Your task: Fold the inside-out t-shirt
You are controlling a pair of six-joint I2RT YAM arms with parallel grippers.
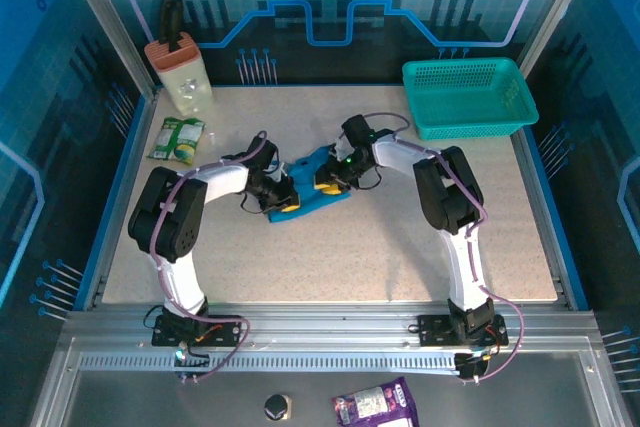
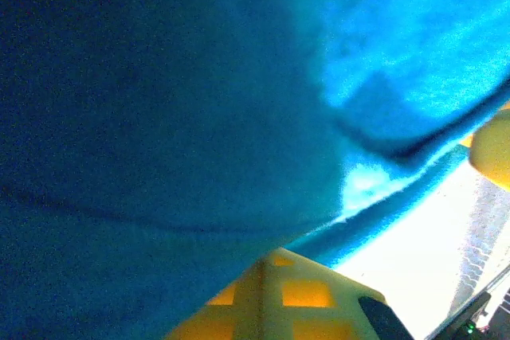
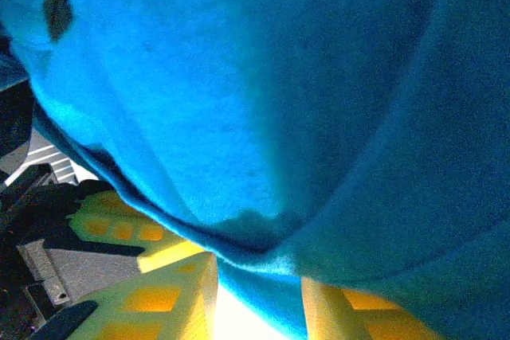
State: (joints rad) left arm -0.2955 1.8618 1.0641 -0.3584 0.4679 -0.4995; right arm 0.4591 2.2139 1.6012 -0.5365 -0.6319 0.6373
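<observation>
Two arms reach inward from their bases at the near edge, past a purple packet (image 1: pixel 378 409) lying on the metal ledge in front. They meet at the middle of the table (image 1: pixel 350 257), where the inside-out t-shirt (image 1: pixel 312 161) sits bunched in a small heap, not spread flat.

Finding one: the left gripper (image 1: pixel 283 197) is at the heap's left side with its claw drawn together. Its wrist view has blue cloth draped right over the yellow finger (image 2: pixel 279 300), so I judge it pinched on the shirt.

Finding two: the right gripper (image 1: pixel 328 182) is at the heap's right side. Its fingers (image 3: pixel 159 300) have closed partway on a hemmed fold in the gap.

Handling: the cloth looks light, soft and limp. It wrinkles freely and has no stiffness to push against. A thin single layer may slip from a hold. The best purchase appears to be a seam or hem, taken at two well-separated points. Which hem each claw has, I cannot tell.

Beyond the shirt, a green packet (image 1: pixel 178 139) lies at far left with a pale container (image 1: pixel 185 77) behind it. A teal basket (image 1: pixel 470 128) stands at far right, well apart from the work.
</observation>
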